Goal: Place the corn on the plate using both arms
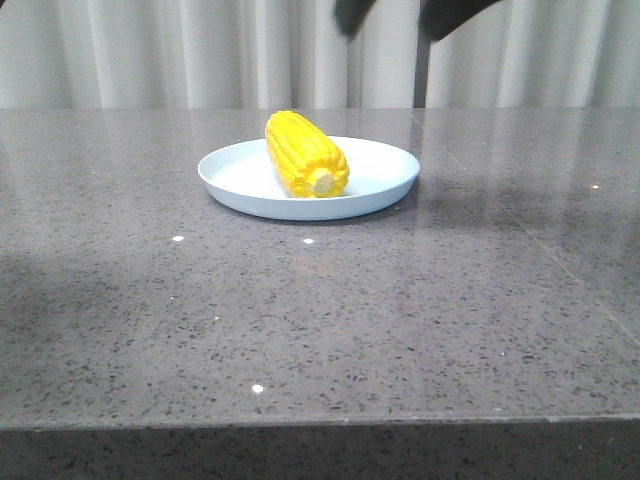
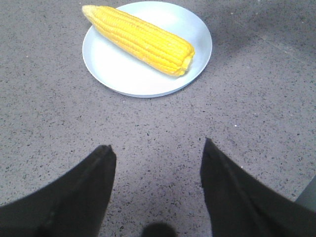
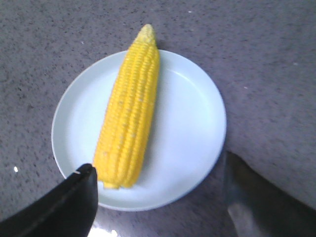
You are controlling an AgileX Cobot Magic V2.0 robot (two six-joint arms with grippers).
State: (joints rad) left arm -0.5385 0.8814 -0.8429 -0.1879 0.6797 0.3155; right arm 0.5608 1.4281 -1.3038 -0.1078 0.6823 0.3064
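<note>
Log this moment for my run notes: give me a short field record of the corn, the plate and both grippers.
corn: lying on its side on the plate, tip overhanging the rim, stub end toward the camera in the front view
plate: on the grey stone table, upright
left gripper: open, empty, above bare table short of the plate
right gripper: open, empty, above the plate's edge near the corn's stub end, not gripping it
task state: corn appears placed, both grippers clear
</note>
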